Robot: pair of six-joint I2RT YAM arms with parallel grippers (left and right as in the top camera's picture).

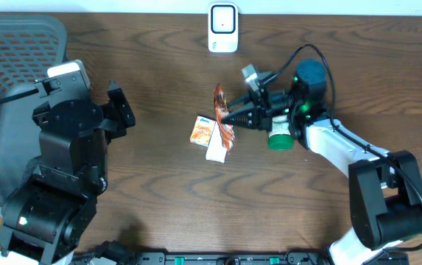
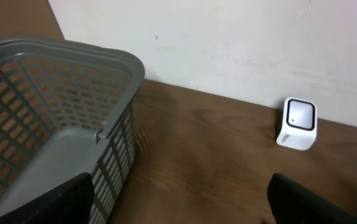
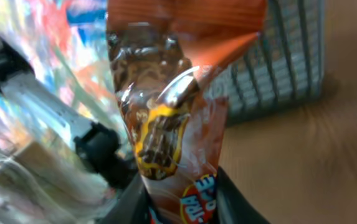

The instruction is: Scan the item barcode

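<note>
A shiny orange-brown snack packet (image 1: 222,116) (image 3: 178,124) is held on edge above the table's middle, with my right gripper (image 1: 229,118) (image 3: 183,208) shut on its lower end. Both black fingers (image 3: 237,202) press against the wrapper's sides. The white barcode scanner (image 1: 223,27) (image 2: 298,124) stands at the table's far edge, apart from the packet. My left gripper (image 1: 118,110) (image 2: 181,199) hovers open near the left side, nothing between its fingers (image 2: 60,199). No barcode shows on the packet in these views.
A grey mesh basket (image 1: 8,81) (image 2: 47,118) sits at the left edge beside my left arm. Small orange-and-white cartons (image 1: 209,136) lie under the packet. A green-capped bottle (image 1: 279,135) lies beneath my right arm.
</note>
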